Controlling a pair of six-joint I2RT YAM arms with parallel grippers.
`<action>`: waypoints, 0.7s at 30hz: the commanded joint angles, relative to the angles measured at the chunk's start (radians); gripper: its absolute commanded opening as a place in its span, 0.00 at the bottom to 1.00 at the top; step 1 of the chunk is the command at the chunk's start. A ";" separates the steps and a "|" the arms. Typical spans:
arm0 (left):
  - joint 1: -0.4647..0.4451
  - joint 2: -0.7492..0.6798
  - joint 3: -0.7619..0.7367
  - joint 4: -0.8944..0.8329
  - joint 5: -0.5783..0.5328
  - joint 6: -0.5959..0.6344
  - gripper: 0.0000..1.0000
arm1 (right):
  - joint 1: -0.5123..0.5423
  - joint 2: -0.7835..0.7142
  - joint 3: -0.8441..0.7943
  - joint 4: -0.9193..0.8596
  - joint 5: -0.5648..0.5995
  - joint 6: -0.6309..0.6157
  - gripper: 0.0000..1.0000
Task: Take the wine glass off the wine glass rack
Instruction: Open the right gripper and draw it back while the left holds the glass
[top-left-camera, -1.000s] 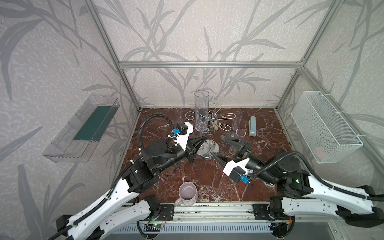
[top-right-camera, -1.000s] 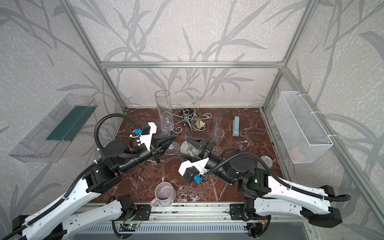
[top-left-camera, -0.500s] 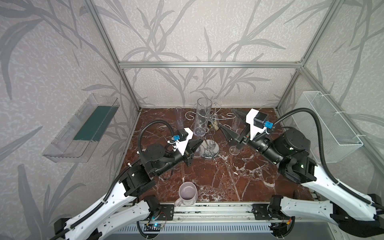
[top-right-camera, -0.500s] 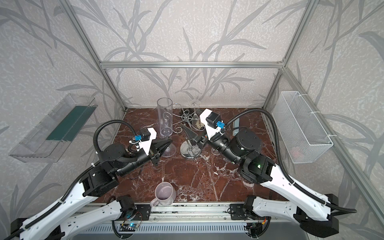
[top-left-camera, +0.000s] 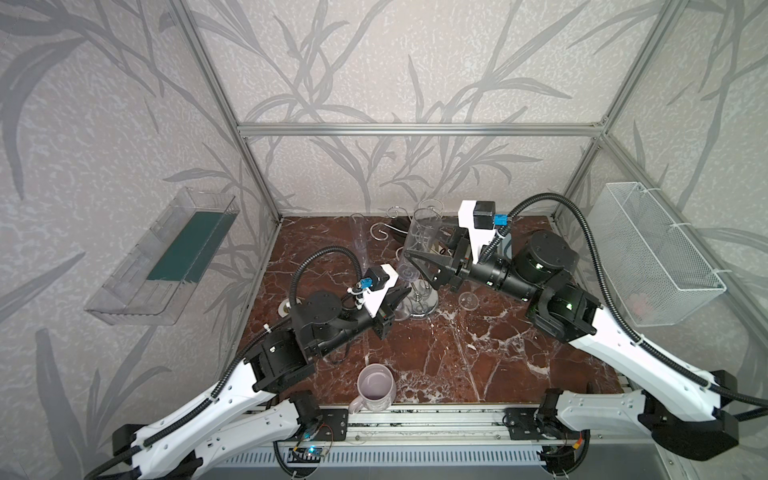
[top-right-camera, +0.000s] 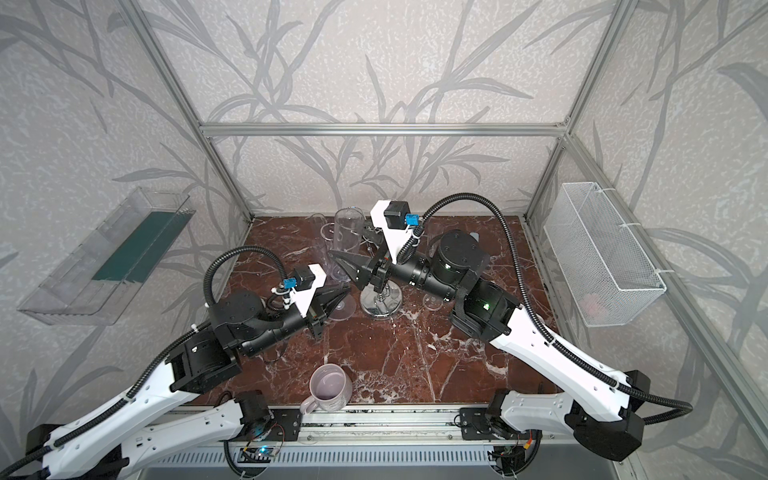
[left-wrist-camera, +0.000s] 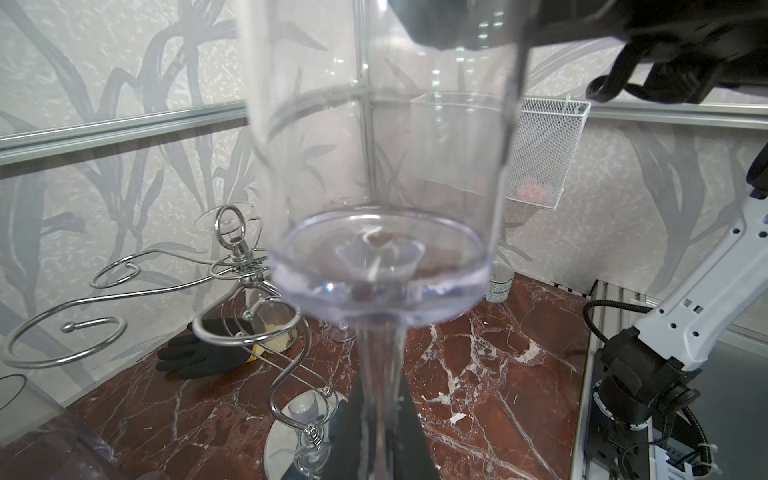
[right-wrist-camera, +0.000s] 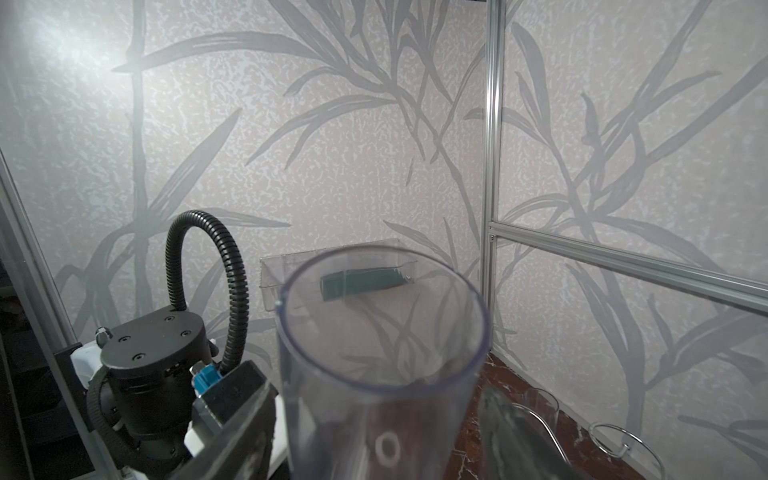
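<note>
Left claw (top-left-camera: 398, 298) is clenched on the thin stem (left-wrist-camera: 379, 361) of the wine glass (top-left-camera: 420, 239), low down, near the foot of the glass. The glass rises upright from this claw, with the rim on top. Its foot is well clear of the counter (top-left-camera: 478, 365).

Higher on the same glass, the right claw (top-right-camera: 346, 270) is spread wide, with one finger on each side of the bowl. In the right wrist view a narrow gap shows at one finger, so I judge that it grips nothing.

Just beside the left claw, on the side of the right arm, stands the round base (top-left-camera: 424, 306) of the wine glass rack (left-wrist-camera: 243, 259). In the left wrist view the curled wire arms nearest the glass are bare, and the glass touches none of them. So the main step seems done: the glass is off the rack.

What is left, in my judgement, is to carry it clear of the wire arms and set it down, or to pass it to the right claw.

Closer in than the left claw, a mug (top-left-camera: 376, 390) stands near the arm bases.
</note>
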 joint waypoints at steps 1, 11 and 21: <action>-0.009 -0.002 -0.002 0.012 -0.025 0.036 0.00 | -0.005 0.001 0.039 0.029 -0.035 0.046 0.75; -0.027 0.009 -0.005 0.010 -0.039 0.046 0.00 | -0.016 0.008 0.037 0.017 0.002 0.061 0.50; -0.033 -0.040 -0.054 0.070 -0.067 0.047 0.41 | -0.020 -0.007 0.008 0.041 -0.003 0.055 0.32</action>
